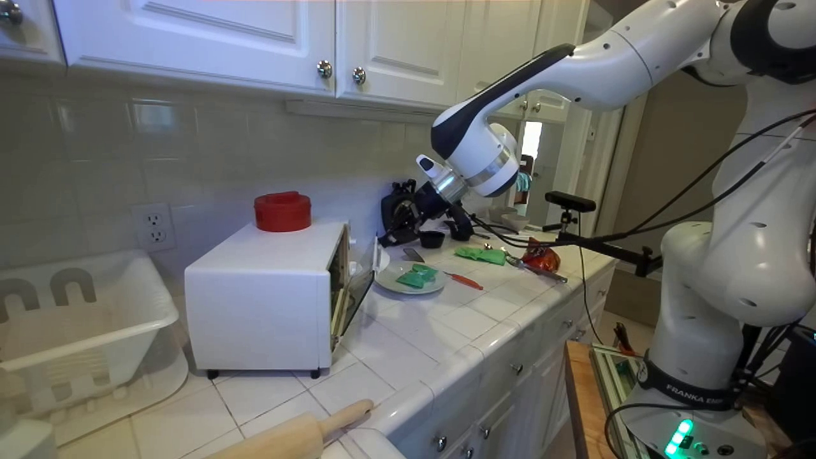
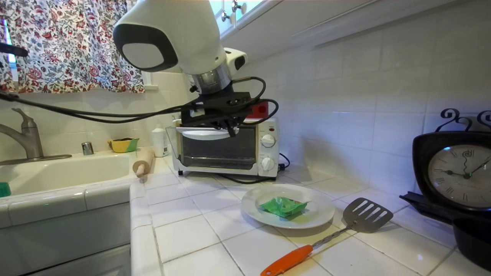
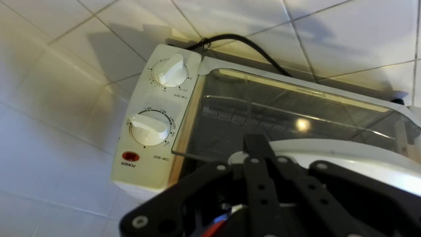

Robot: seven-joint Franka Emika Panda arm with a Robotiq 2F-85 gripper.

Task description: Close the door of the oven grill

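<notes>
Claw [image 3: 258, 144] fingers look drawn together, so pretty narrow. On my feed the wrist view puts the tips over the knob-side end of the white handle [image 3: 329, 153] on the glass door [image 3: 312, 98]; whether they're actually touching it, I can't tell from here.

Left to right along the counter, in an exterior view: white dish rack [image 1: 95, 339] on the far left, wall outlet [image 1: 153, 227] on the tile behind, then the toaster oven [image 1: 258, 312] with a round red container [image 1: 282, 212] on top. Wooden rolling pin [image 1: 293, 433] lies nearer the camera. The door hangs on the oven's front, ajar, leaning out at the top. Just past it sits a white plate [image 1: 390, 284] with a green packet [image 1: 417, 276] on it, and right beside that an orange-handled spatula [image 2: 330, 237]. Further right I've got a flat green item [image 1: 481, 255], a shiny red thing [image 1: 542, 256] I can't make out, and a black camera [image 1: 569, 201] on a mount. My Panda arm [image 1: 602, 70] stands at the right, stretched over the counter.
</notes>
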